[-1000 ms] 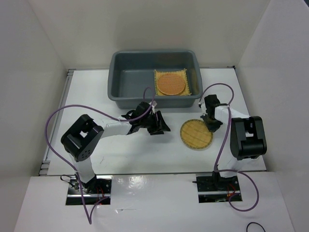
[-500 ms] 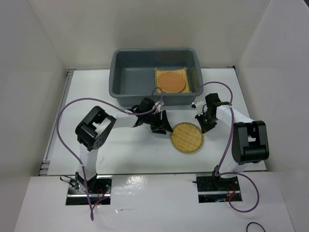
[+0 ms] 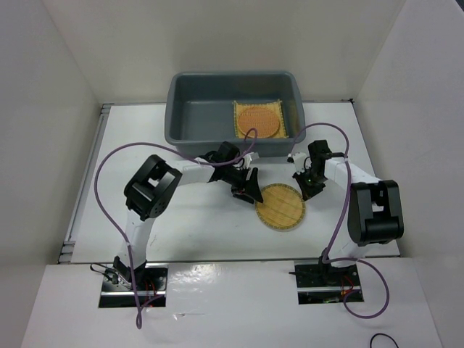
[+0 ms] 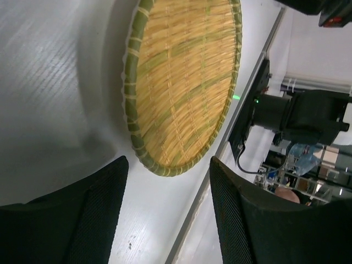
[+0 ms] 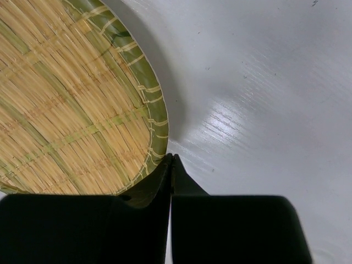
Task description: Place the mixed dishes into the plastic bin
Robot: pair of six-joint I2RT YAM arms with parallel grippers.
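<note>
Lying flat, pale woven disc (image 3: 280, 206), left claw (image 4: 168, 168) spread, right claw (image 5: 170, 160) pinched.

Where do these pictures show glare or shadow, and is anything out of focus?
Top external: soft, even light, no strong shadows. Left wrist: the paler yellow round disc is sharp and throws a soft shadow on the table. Right wrist: a glare patch on the table beside the disc; the right gripper is a black silhouette.

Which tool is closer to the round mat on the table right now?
Right, narrowly: the right tool, shut, seems to touch the round mat's right rim. The left tool, open, faces the opposite rim, just short of it.
</note>
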